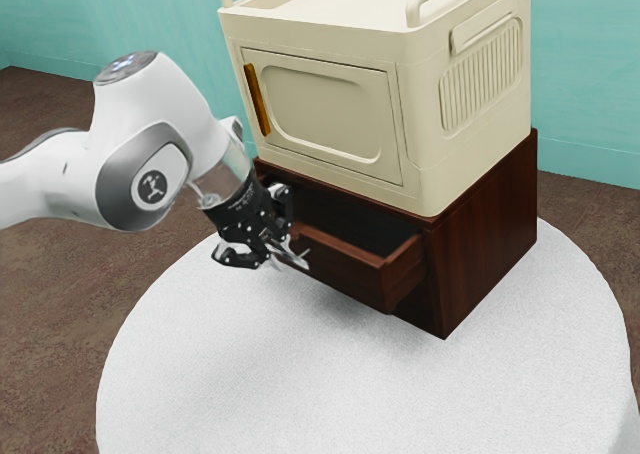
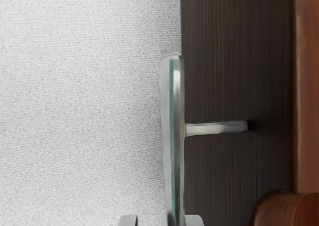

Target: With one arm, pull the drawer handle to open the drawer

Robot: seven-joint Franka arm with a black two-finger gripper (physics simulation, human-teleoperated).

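One long handle (image 2: 173, 136) running between the fingers of an open claw (image 2: 161, 220), close beside one, clear of the other!

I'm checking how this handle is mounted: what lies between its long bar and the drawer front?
A metal post, reaching from bar to drawer front in the wrist view.

Brown drawer (image 1: 345, 272) partly open; straight glossy handle (image 2: 173, 136) on front.
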